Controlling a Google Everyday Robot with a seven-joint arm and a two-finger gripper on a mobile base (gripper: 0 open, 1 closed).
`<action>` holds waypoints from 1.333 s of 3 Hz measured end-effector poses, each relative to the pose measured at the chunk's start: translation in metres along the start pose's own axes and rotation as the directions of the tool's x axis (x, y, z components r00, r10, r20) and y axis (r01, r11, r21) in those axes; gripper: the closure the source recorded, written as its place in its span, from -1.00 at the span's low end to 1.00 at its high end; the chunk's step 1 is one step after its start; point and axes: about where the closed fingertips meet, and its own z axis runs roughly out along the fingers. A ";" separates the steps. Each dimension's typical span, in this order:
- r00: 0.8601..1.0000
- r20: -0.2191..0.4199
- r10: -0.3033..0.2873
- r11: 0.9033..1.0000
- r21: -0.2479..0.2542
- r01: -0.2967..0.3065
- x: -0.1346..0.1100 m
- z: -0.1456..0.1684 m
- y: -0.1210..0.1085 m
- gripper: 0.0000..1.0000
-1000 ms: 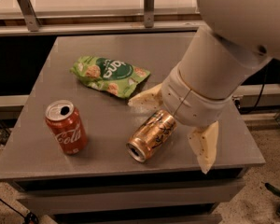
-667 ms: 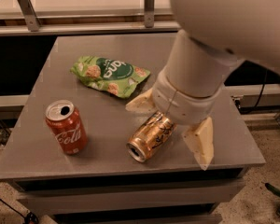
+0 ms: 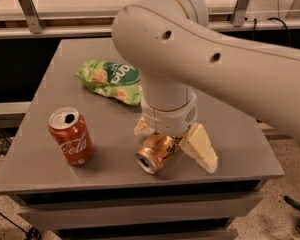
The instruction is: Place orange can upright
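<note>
The orange can (image 3: 156,153) lies on its side near the front edge of the grey table (image 3: 235,139), its silver top facing the front left. My gripper (image 3: 172,140) hangs from the big white arm straight above it, pointing down. The cream fingers straddle the can: one finger (image 3: 201,148) is on its right, the other (image 3: 141,128) shows behind it on its left. The fingers stand spread, and the can rests on the table between them. The rear half of the can is hidden under the wrist.
A red cola can (image 3: 71,136) stands upright at the front left. A green snack bag (image 3: 110,79) lies behind, left of the arm. The table's front edge is close to the orange can. The arm hides the table's far right part.
The arm has swung left and over the can, and the gripper now sits more squarely around it. The orange can, red can and bag have not moved.
</note>
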 end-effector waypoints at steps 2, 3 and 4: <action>0.999 0.013 0.035 0.999 0.028 -0.036 0.005 0.005 -0.009 -1.00; 0.997 0.074 0.036 0.992 0.119 -0.044 -0.001 -0.004 -0.008 -1.00; 0.994 0.107 0.023 0.986 0.162 -0.040 -0.009 -0.010 -0.010 -1.00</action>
